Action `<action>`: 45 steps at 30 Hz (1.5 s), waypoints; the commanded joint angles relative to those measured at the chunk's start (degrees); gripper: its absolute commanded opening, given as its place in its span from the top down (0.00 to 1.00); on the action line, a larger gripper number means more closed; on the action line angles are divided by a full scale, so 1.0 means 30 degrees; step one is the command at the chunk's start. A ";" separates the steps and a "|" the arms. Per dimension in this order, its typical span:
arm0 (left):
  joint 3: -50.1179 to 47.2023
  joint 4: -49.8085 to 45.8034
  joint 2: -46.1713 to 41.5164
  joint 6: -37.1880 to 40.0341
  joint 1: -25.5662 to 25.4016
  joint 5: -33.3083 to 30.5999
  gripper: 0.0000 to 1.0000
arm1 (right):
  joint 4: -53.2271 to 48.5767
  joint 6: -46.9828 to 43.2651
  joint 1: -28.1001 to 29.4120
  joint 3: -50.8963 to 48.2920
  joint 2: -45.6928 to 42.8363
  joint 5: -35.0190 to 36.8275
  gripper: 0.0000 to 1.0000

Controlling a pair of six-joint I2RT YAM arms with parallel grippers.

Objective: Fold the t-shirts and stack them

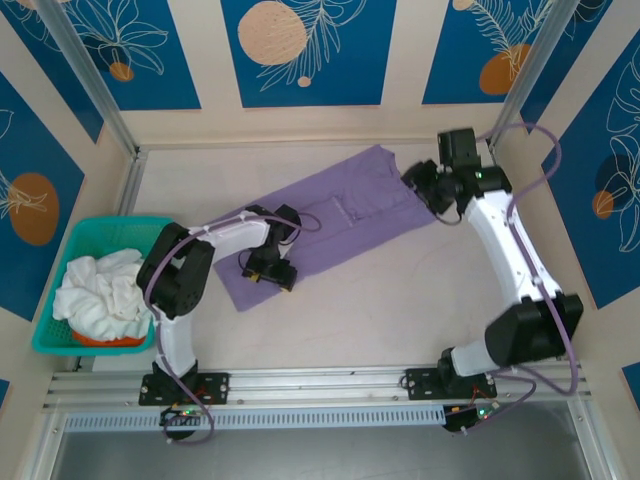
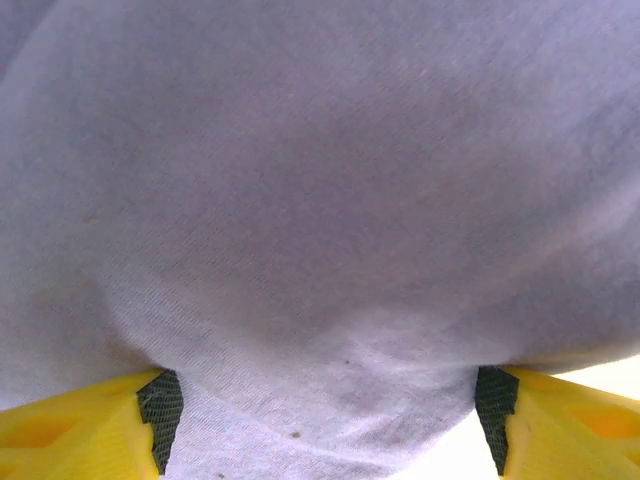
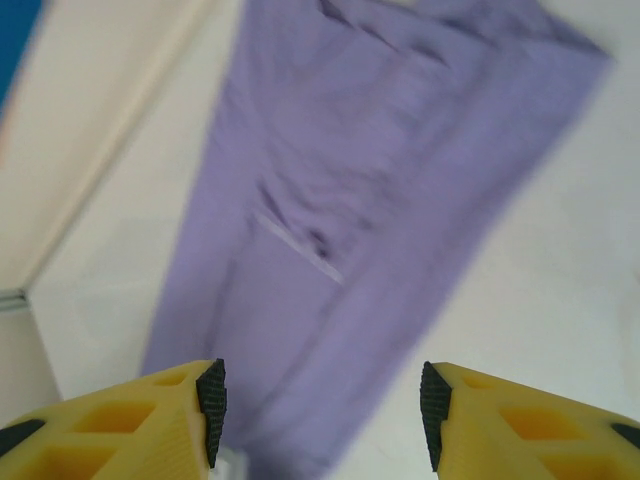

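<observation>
Purple t-shirt [image 1: 340, 225] lies on the surface [image 1: 400, 300] as a long strip, with the left gripper [image 1: 268, 270] spread apart on its near left end and the right gripper [image 1: 425, 190] apart and empty at its far right end.

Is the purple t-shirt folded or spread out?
Partly folded: the purple t-shirt lies as a long narrow strip, sides turned in, not yet folded short.

**No legible text in view**

You have nothing to read here: no lettering, label, brand or number is legible on the purple t-shirt [image 1: 340, 215], the teal basket [image 1: 50, 340] or the blue wall panels [image 1: 300, 50], which bear only drawn leaves and orange discs.
</observation>
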 commanded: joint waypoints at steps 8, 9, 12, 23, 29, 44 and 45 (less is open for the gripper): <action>0.0580 -0.0735 0.1232 -0.5147 -0.5376 0.2740 0.19 | -0.2871 0.1156 -0.0745 -0.6717 -0.5412 0.1571 0.44; 0.0977 -0.0847 0.1352 -0.6020 -0.6050 0.3071 0.19 | -0.3340 0.1391 -0.0751 -0.7103 -0.5801 0.1988 0.44; 0.2843 -0.0971 0.1890 -0.8241 -0.8119 0.3454 0.16 | -0.3947 0.1891 -0.0873 -0.8119 -0.7127 0.2341 0.44; 1.3782 -0.4211 0.5072 -1.1378 -0.9896 0.2726 0.00 | -0.3649 0.2108 -0.0023 -0.8884 -0.7913 0.4007 0.36; 1.2020 -0.6240 0.0690 -0.8115 -0.8129 -0.0901 0.00 | -0.1605 0.1818 -0.1577 -0.8518 -0.5258 0.1691 0.42; -0.1737 -0.1226 -0.7115 -0.5698 0.1832 0.1007 0.06 | -0.1007 0.2119 -0.2267 0.3185 1.0980 0.2046 0.61; -0.1911 -0.0980 -0.6777 -0.5705 0.2305 0.1368 0.07 | -0.1582 0.1948 -0.2311 0.4883 1.2244 0.2089 0.60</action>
